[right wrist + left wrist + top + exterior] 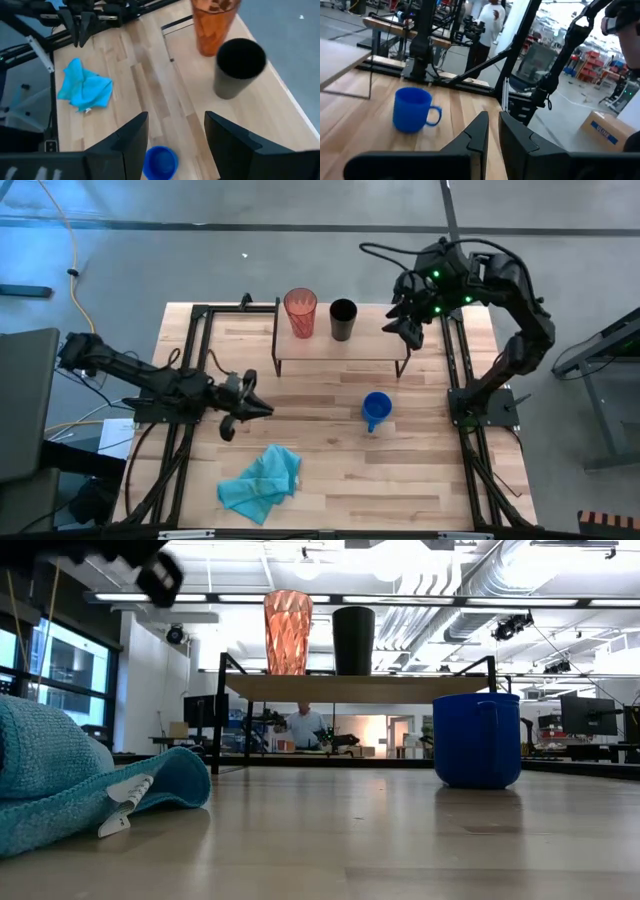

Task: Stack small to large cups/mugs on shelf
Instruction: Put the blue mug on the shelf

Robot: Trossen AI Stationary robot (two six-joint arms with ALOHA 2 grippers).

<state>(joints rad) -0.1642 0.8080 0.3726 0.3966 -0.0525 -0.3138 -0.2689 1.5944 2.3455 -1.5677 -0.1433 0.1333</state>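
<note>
Two cups up on the shelf, blue mug on the table.

I see the red tumbler (300, 312) and black cup (342, 319) upright, side by side on the shelf (375, 347); the blue mug (376, 409) stands upright before it, handle toward the table's front edge. My right gripper (407, 325) is spread above the shelf's right end; my left gripper (262, 409), nearly pressed together, hovers left of the mug.

High view: overhead, facing steeply down, far enough to take in whole table (330, 470) and both arms. Low view: at tabletop height, level across boards toward room; teal cloth (70, 775) close to lens, blue mug (477, 738) farther, shelf (355, 687) beyond. Left wrist view: low over table, looking past own fingers (480, 137) at blue mug. Right wrist view: elevated, angled down over shelf end. Blue mug common to all four.
</note>
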